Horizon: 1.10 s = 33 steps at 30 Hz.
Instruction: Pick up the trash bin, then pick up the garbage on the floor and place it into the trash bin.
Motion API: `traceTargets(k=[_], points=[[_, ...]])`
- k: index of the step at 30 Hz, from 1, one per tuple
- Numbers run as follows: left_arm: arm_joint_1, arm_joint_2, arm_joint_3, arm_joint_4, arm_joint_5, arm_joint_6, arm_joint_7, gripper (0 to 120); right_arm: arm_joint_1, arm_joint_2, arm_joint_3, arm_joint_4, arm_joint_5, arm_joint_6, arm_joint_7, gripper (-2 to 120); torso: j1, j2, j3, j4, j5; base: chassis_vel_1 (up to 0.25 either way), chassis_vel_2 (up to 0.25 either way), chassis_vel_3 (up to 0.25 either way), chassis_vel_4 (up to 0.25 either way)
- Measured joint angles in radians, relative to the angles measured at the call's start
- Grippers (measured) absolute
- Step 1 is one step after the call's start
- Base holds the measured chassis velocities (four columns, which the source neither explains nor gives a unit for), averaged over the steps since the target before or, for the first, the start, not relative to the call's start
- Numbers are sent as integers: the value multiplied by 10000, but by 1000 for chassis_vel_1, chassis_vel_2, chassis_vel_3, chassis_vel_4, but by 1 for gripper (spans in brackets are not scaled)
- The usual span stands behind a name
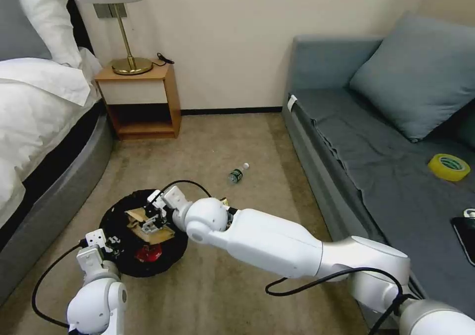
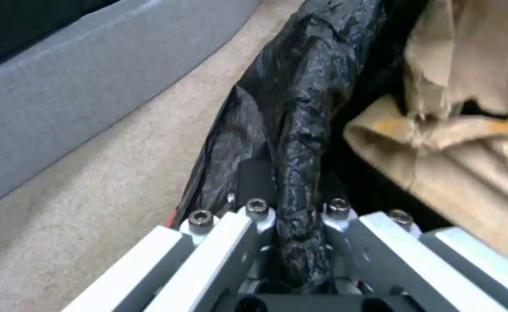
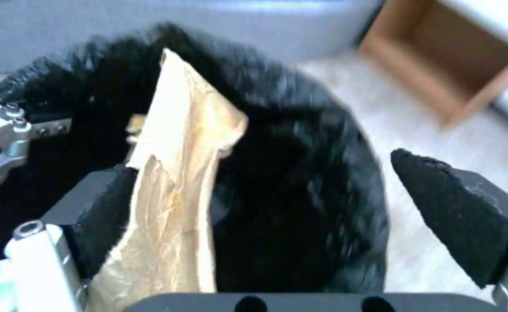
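Two grippers are at the trash bin [image 1: 143,233], which sits on the carpet between the bed [image 1: 39,142] and the sofa [image 1: 376,142]. My left gripper [image 2: 291,242] has its fingers pinched tight on the crinkled black liner at the bin's near rim. My right gripper [image 3: 300,212] hangs over the bin's mouth with its jaws spread wide; the gold-brown wrapper [image 3: 179,195] lies against one black pad [image 3: 106,212], while the other pad [image 3: 456,208] stands well clear, so nothing is clamped. From the head camera I see the tan paper wrapper [image 1: 148,226] and the red-white snack packet [image 1: 148,252] lying inside the bin. One clear bottle [image 1: 238,173] with a green label lies on its side on the carpet beyond the bin, nearer the sofa.
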Motion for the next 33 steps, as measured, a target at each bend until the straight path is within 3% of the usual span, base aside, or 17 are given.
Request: traceTargets(k=[7,10,17,23,27,30,31,33], points=[[-17,0,-31,67,0,-94,11,2,4,20,-424,-123,-3151,1839,-389,100,0,0,0,0,0,0,0,0,0],[-26,0,-31,73,0,-98,18,2,25,-47,-475,-105,-3878,2016,-598,100,0,0,0,0,0,0,0,0,0],[-50,0,-36,112,16,-146,22,2,316,-241,-718,-58,-3947,1971,-841,100,0,0,0,0,-1,0,0,0,0],[-56,0,-35,135,17,-172,27,2,215,-304,-463,4,-3264,1965,-568,100,0,0,0,1,-1,0,0,0,0],[-68,0,-66,136,-16,-175,32,2,59,-482,467,424,-2279,1966,-250,100,0,0,0,1,0,0,0,0,0],[-58,0,-118,87,-147,-177,49,2,-175,-1130,1642,1676,263,1870,498,100,0,1,-1,2,1,0,0,0,0],[-58,0,-118,87,-147,-177,49,2,-175,-1130,1642,1676,263,1870,498,100,0,1,-1,2,1,0,0,0,0],[-48,0,-184,2,-257,-178,51,2,-901,-1940,2970,2496,698,1893,567,100,0,0,-1,4,2,0,0,0,0]])
